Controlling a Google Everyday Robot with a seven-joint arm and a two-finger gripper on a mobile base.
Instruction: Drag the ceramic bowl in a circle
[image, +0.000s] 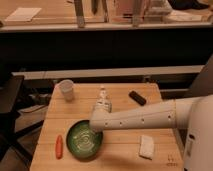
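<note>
While claw (94, 125) meets one ceramic bowl (83, 140) (green).

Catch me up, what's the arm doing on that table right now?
The robot's white arm reaches in from the right, its tool down at the upper right rim of the dark green ceramic bowl near the front of the wooden table. Around it lie a carrot on the left, a white cup and a small bottle behind, a black object and a white cloth on the right.
</note>
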